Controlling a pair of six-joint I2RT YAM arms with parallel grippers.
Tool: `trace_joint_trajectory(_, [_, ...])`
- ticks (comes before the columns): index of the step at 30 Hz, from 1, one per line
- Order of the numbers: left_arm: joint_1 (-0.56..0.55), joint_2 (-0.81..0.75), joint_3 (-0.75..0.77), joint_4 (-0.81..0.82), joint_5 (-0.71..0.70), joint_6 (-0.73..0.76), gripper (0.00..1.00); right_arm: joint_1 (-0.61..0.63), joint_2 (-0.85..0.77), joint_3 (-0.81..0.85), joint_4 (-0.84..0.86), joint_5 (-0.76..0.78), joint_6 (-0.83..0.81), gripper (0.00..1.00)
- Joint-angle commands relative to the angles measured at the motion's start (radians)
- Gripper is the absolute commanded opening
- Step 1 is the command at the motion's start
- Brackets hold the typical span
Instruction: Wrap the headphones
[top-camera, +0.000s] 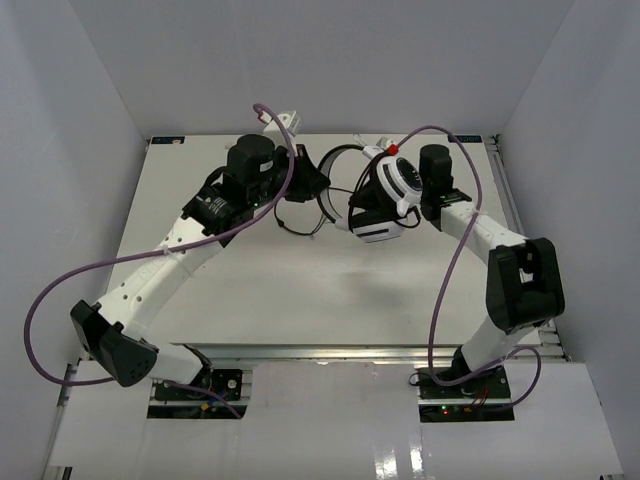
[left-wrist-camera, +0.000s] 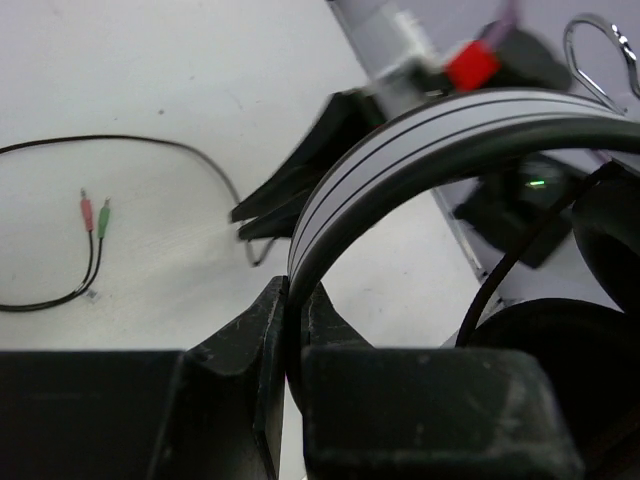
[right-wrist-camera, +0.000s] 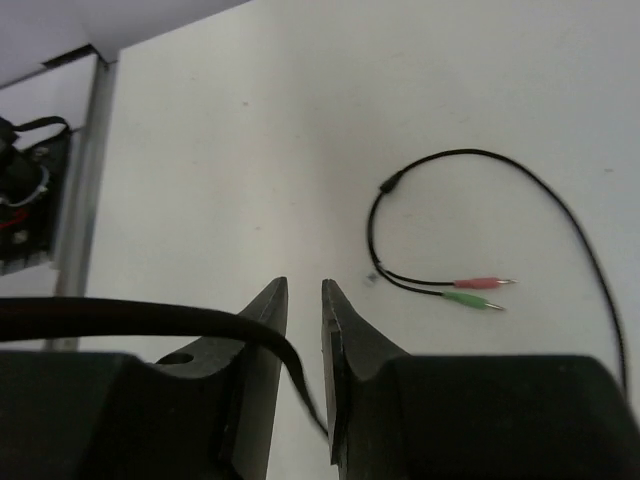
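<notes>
Black fingers (left-wrist-camera: 250, 340) of the left gripper (left-wrist-camera: 296, 292) fill the foreground of its wrist view, pinched tight on the striped headband (left-wrist-camera: 420, 140) of the headphones (top-camera: 400, 185). They hang above the far middle of the worktop (top-camera: 300, 290), lying roughly left to right: band crown toward the left arm, white earcups (top-camera: 405, 180) toward the right arm. Opposite, the right gripper (right-wrist-camera: 303, 285) shows only a narrow gap, with the headphones' black cord (right-wrist-camera: 200, 320) passing down through it — a thin cable with pink and green plugs (right-wrist-camera: 478, 283) lies on the worktop.
</notes>
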Motion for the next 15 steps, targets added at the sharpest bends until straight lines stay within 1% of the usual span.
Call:
trace_joint_trajectory(1, [-0.021, -0.013, 0.163, -0.014, -0.046, -0.062, 0.00, 0.068, 0.092, -0.060, 0.344, -0.125, 0.313, 0.31])
trace_joint_trajectory(4, [-0.020, -0.001, 0.239, -0.035, -0.123, -0.055, 0.00, 0.089, 0.125, -0.127, 0.506, -0.138, 0.398, 0.35])
trace_joint_trajectory(6, [-0.018, 0.016, 0.290, -0.043, -0.222, -0.048, 0.00, 0.091, 0.134, -0.187, 0.599, -0.146, 0.469, 0.38])
trace_joint_trajectory(9, [-0.016, 0.055, 0.379, -0.042, -0.252, -0.057, 0.00, 0.109, 0.134, -0.269, 0.705, -0.173, 0.528, 0.41])
trace_joint_trajectory(11, [-0.016, 0.097, 0.438, -0.045, -0.254, -0.071, 0.00, 0.125, 0.115, -0.302, 0.746, -0.180, 0.551, 0.42])
trace_joint_trajectory(15, [-0.005, 0.159, 0.559, -0.068, -0.301, -0.084, 0.00, 0.154, 0.075, -0.338, 0.700, -0.212, 0.503, 0.42])
